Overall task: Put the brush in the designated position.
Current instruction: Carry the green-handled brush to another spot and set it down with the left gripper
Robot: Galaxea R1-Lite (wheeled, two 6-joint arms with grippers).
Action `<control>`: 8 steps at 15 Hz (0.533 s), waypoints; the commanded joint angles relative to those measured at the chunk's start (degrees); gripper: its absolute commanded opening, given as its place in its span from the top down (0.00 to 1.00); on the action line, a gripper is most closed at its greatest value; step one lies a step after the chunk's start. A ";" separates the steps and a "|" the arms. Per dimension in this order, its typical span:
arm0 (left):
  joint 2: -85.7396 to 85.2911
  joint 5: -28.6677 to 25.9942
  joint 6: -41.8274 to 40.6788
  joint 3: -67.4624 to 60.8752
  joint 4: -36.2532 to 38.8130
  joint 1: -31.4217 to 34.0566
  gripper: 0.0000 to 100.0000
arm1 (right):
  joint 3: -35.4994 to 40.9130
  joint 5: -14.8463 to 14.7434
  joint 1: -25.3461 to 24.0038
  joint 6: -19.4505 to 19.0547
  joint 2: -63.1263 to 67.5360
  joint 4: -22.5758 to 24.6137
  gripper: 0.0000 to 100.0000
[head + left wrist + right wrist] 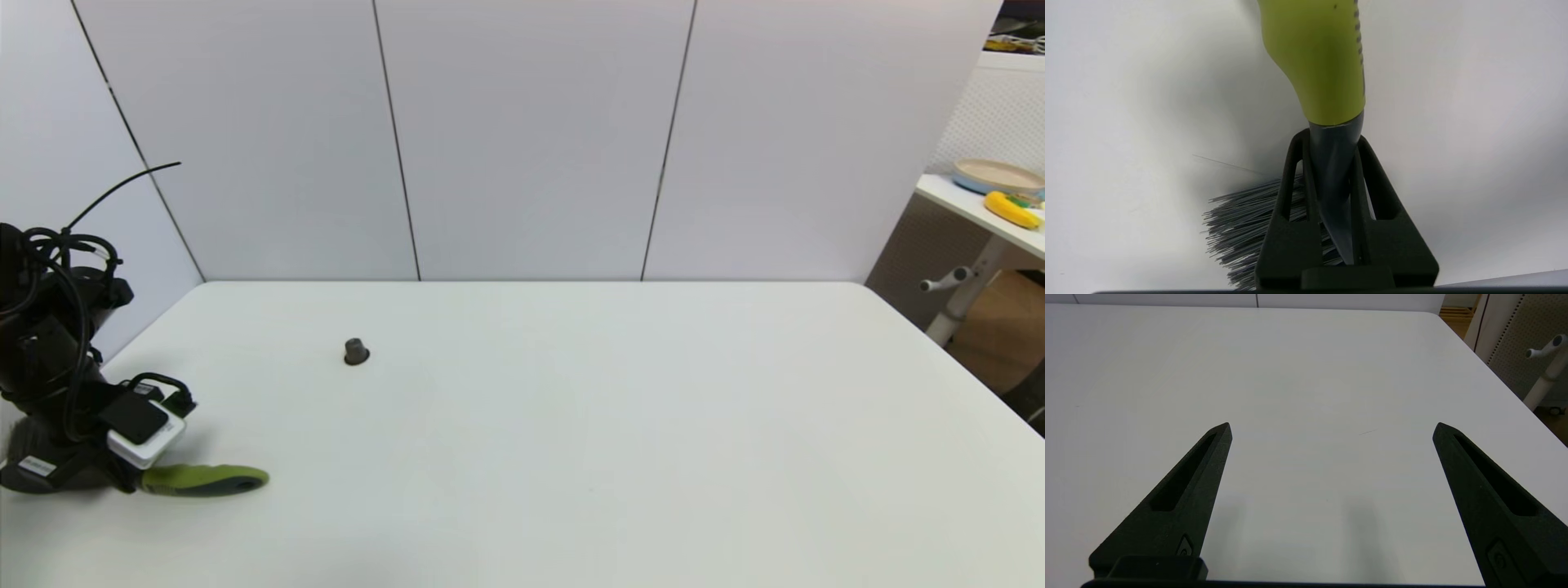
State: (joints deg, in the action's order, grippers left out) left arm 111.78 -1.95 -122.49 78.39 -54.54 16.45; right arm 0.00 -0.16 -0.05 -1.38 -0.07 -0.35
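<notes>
The brush [204, 480] shows at the near left of the table, its lime-green handle pointing right; its head is hidden behind my left arm in the head view. My left gripper [1331, 147] is shut on the brush's dark grey neck, just below the green handle [1316, 57], with the grey bristles [1241, 220] fanning out beside the fingers. In the head view the left gripper [135, 482] sits at the handle's left end. A small dark grey peg [356, 351] stands on the table farther back. My right gripper [1331, 428] hangs open over bare table.
White table [571, 425] with wall panels behind. A side table [971, 204] at the far right holds a plate [998, 175] and a banana [1011, 209], beyond the table's right edge.
</notes>
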 commanded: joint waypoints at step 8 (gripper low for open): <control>-7.71 0.10 6.91 9.86 -13.14 -8.53 1.00 | 0.09 -0.02 -0.04 -0.03 0.07 0.00 0.00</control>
State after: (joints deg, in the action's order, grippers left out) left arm 104.99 -1.79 -114.91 87.78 -67.22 8.29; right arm 0.00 -0.18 -0.02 -1.38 -0.07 -0.35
